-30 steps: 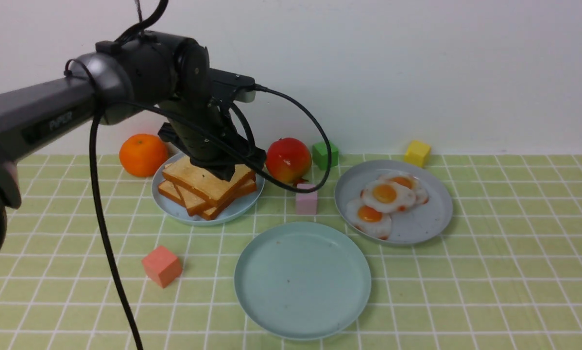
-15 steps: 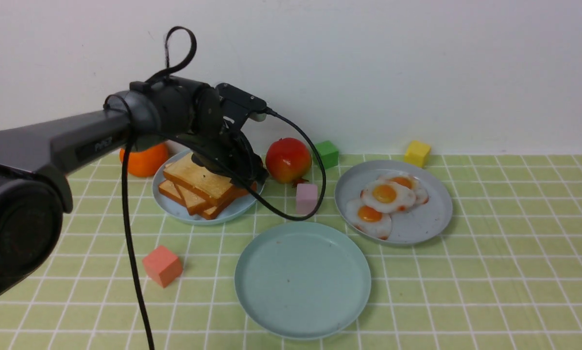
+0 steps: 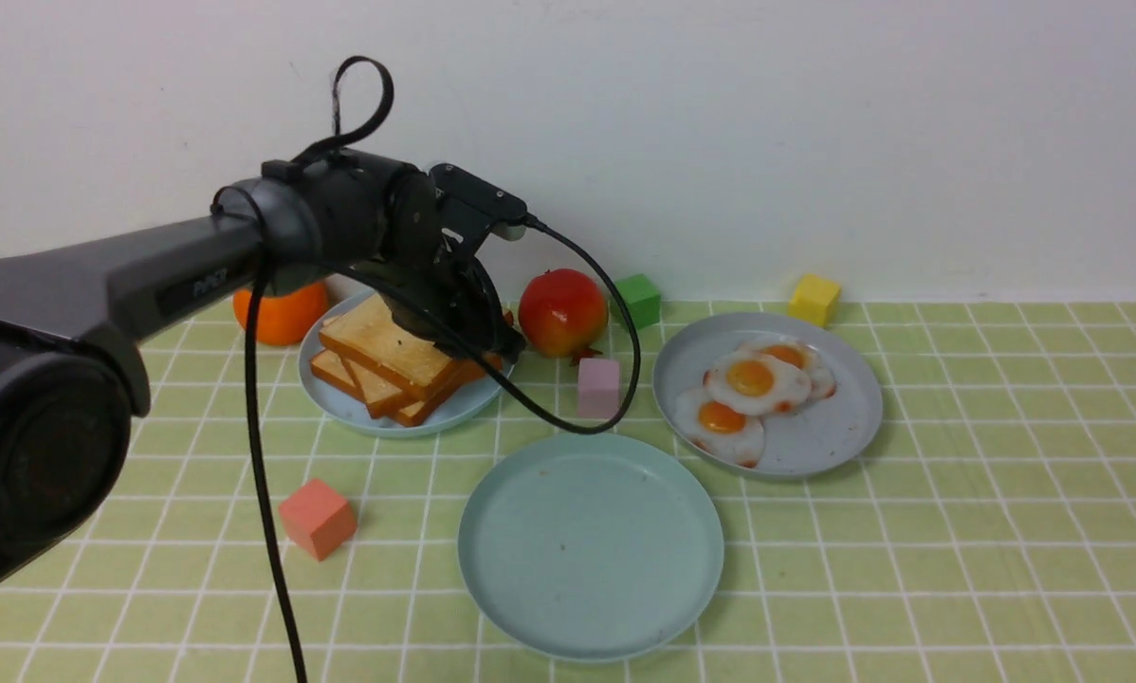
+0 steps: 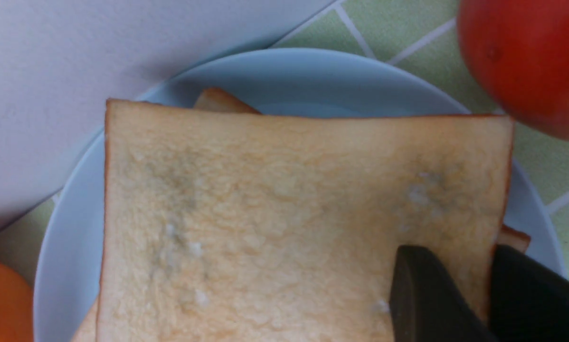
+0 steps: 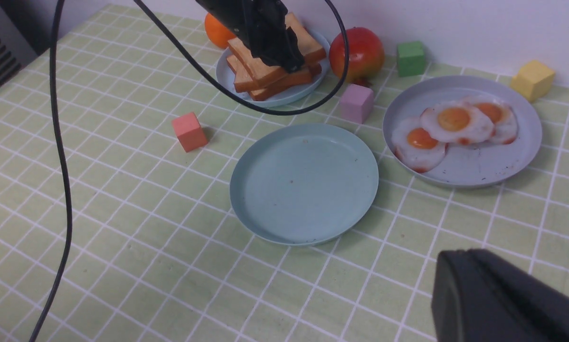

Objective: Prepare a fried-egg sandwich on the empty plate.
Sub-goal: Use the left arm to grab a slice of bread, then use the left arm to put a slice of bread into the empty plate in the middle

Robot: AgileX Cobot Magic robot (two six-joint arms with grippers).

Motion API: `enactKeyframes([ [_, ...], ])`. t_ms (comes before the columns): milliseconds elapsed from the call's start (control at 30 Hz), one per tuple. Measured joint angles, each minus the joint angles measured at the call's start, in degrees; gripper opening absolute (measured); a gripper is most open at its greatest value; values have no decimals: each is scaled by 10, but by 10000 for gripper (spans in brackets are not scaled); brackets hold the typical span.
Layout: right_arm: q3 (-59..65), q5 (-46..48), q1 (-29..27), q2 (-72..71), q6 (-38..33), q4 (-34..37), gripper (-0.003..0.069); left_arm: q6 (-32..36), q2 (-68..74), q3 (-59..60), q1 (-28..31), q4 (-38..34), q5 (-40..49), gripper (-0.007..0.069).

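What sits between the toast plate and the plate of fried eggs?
A pale pink cube, seen in the front view; the red fruit stands just behind that gap.

A plain white wall (image 3: 815, 142) rises behind the pale green checked tablecloth (image 3: 1004, 522).

The left arm (image 3: 113, 285) reaches in from the left edge of the front view towards the upper middle. Its wrist (image 3: 369, 218) is bent downward, with a black cable (image 3: 263, 493) looping off it. The left gripper (image 4: 460, 285) points down and away. Its two dark fingers (image 4: 422, 294) are drawn in on the edge of the top toast slice (image 4: 289, 213), one on the face and one against the crust. The right gripper (image 5: 498, 294) shows only as a dark closed shape at the lower right of its own wrist view.
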Motion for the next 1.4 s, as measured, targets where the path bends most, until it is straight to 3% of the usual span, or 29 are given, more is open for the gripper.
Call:
enactKeyframes([
  [167, 0, 0, 0, 0, 0, 0, 14, -1, -47, 6, 0, -3, 52, 26],
  [400, 0, 0, 0, 0, 0, 0, 18, -28, -157, 12, -19, -5, 129, 19],
  [600, 0, 9, 0, 0, 0, -2, 20, -74, -246, 126, -153, 1, 135, 19],
  [767, 0, 20, 0, 0, 0, -11, 22, -110, -249, 230, -253, 56, 66, 19],
  [1000, 0, 26, 0, 0, 0, -13, 29, -130, -215, 257, -277, 97, -16, 18],
  [1267, 0, 34, 0, 0, 0, -12, 31, -130, -178, 257, -277, 120, -13, 20],
  [1400, 0, 38, 0, 0, 0, -11, 34, -130, -168, 258, -277, 124, -8, 62],
])
